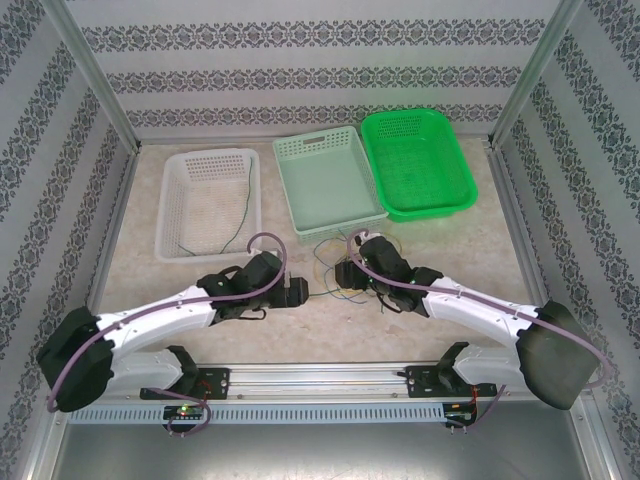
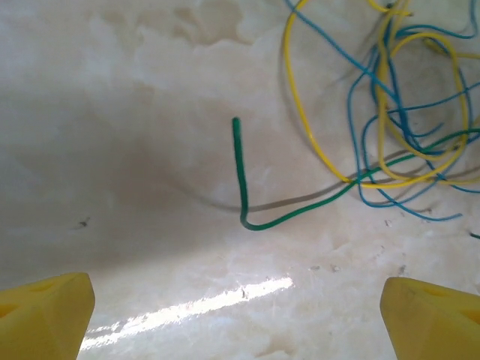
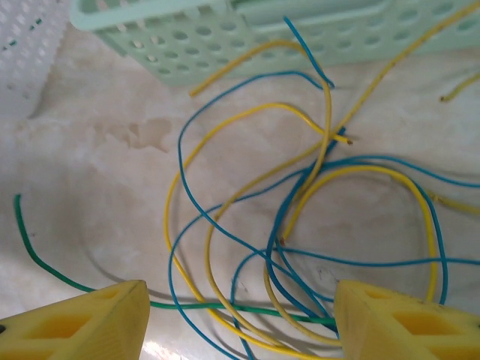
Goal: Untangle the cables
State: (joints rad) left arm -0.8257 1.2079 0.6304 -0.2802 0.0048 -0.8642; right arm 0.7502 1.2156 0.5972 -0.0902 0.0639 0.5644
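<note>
From where I stand the cables lie in a loose knot on the table, just in front of the mint basket and between the two arms. The left gripper is spread wide with nothing between its fingers. Straight ahead of it lies the free end of the green cable. That strand bends sharply, then runs away to the left gripper's right and into the knot. The right gripper hangs over the knot itself, its jaws apart and not pinching anything, though the same green strand crosses the gap between its fingers, with blue and yellow loops lying in and beyond it. So the left arm is nearer the loose end and the right arm is nearer the tangle, with the green cable's length running across from one to the other. I count one green strand in the knot. There are several blue and several yellow, too overlapped to number. There are three baskets, the white basket, the mint one and the bright green basket, and one thin dark strand lies in the white one
</note>
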